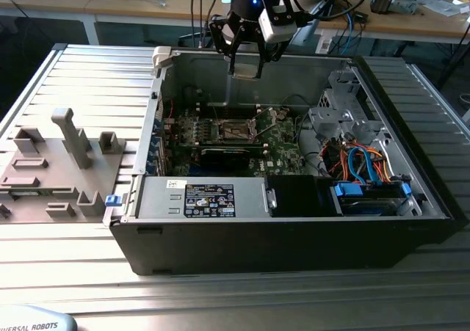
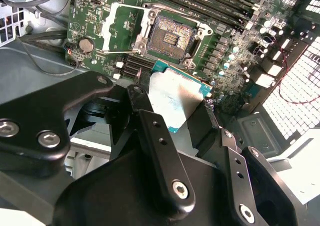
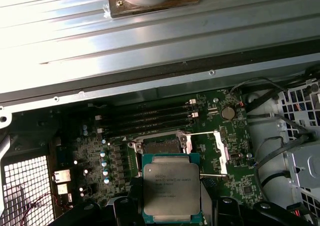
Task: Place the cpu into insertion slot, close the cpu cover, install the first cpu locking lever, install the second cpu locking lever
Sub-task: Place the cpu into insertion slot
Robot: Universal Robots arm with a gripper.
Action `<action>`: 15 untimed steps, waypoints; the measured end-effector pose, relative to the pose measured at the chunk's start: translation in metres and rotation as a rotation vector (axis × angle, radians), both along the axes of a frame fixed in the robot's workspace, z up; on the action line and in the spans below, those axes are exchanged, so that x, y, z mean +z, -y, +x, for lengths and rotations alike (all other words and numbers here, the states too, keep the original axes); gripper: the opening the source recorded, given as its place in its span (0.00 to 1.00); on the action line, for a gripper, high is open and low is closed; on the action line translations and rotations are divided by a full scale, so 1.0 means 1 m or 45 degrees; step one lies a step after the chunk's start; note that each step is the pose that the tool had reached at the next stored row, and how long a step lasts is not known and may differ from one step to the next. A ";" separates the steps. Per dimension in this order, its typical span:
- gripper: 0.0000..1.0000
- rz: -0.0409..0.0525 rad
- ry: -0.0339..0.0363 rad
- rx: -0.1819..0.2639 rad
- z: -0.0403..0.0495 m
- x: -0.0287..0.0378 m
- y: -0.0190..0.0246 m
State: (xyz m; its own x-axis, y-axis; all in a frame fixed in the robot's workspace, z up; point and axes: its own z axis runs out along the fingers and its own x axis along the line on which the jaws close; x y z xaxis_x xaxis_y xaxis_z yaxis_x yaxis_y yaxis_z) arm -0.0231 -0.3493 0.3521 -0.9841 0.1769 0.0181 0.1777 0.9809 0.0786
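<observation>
Two black fingers (image 2: 159, 151) of the claw (image 2: 172, 105) sit closest, clamped on opposite edges of one cpu (image 3: 171, 186). It is a flat square chip with a silver-grey metal top and a thin green rim, held level between the fingertips. Just beyond the claw's tips, on the green board (image 3: 250, 186), lies one open insertion slot (image 3: 159, 146), apart from the chip. Beside the slot, one cpu cover (image 3: 219, 147), a thin silvery frame, is swung open.
</observation>
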 end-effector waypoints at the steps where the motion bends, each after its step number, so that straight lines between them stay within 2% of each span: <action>1: 0.54 0.000 0.0000 0.000 0.0000 0.0000 0.0000; 15: 0.54 0.000 0.0000 -0.010 0.0000 0.0000 0.0000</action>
State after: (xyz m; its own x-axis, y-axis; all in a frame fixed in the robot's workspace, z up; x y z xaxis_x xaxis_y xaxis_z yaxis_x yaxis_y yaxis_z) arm -0.0231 -0.3493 0.3521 -0.9827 0.1845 0.0181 0.1854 0.9795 0.0786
